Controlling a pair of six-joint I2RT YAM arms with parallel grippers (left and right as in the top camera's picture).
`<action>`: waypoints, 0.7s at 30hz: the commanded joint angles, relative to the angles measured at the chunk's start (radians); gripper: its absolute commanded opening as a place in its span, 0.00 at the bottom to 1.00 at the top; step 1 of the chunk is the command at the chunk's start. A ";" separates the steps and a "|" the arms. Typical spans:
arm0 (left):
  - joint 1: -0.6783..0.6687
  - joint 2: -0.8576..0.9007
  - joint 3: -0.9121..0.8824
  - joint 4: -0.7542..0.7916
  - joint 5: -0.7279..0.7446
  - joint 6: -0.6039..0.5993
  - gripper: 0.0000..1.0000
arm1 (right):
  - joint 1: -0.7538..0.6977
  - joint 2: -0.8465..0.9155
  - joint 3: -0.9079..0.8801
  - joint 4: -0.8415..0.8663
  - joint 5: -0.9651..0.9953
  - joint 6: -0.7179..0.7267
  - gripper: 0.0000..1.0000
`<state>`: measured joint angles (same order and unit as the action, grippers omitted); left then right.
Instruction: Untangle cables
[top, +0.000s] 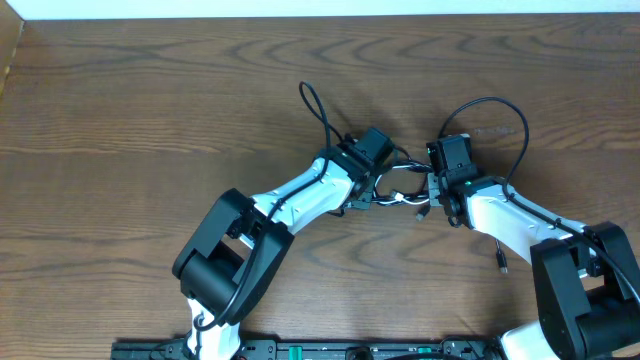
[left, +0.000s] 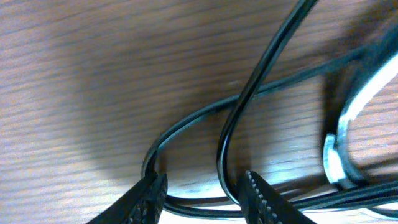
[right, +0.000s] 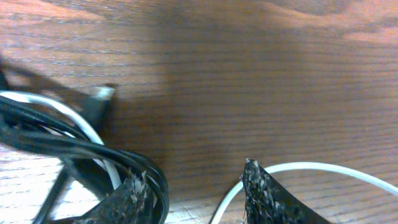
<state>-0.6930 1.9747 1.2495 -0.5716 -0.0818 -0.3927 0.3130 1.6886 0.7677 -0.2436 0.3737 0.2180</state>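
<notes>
Left gripper (left: 202, 194): jaws apart, bare wood showing between them. They grasp nothing, though they straddle two strands of the black cable (left: 249, 93), one brushing each finger.

Right gripper (right: 196, 198): likewise released, low over the table (right: 249, 68). A black bundle is heaped against its left finger, and the white cable (right: 323, 168) runs off from behind its right finger.

Cables, location: both lie on the table mid-frame in the overhead view, spread in an open loop (top: 400, 192) directly between the two grippers. The black crosses over itself in loops, and the white threads through the same loop. A grey plug (right: 99, 96) lies flat beside the loop (whose plug it is cannot be told).

Step in hand: judged early. Both grippers are lined up for a pick and the cables are not yet separated.

Next move calls for:
- each gripper closing on a different cable, ideally black for the left and white for the right;
- the left taking one strand only, not both of those it straddles;
- a slow pull apart, watching that the crossing loops slip free and do not cinch.
</notes>
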 joint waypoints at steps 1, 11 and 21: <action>0.087 0.050 -0.055 -0.102 -0.196 -0.023 0.43 | -0.067 0.068 -0.063 -0.064 0.265 0.049 0.41; 0.198 0.049 -0.011 -0.268 -0.273 -0.011 0.44 | -0.079 0.068 -0.063 -0.058 0.169 0.039 0.42; 0.364 0.048 0.039 -0.368 -0.024 -0.037 0.44 | -0.079 0.068 -0.063 -0.029 0.064 0.015 0.41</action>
<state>-0.3550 2.0006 1.2716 -0.9482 -0.2634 -0.4236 0.2443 1.7035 0.7498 -0.2615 0.5632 0.2527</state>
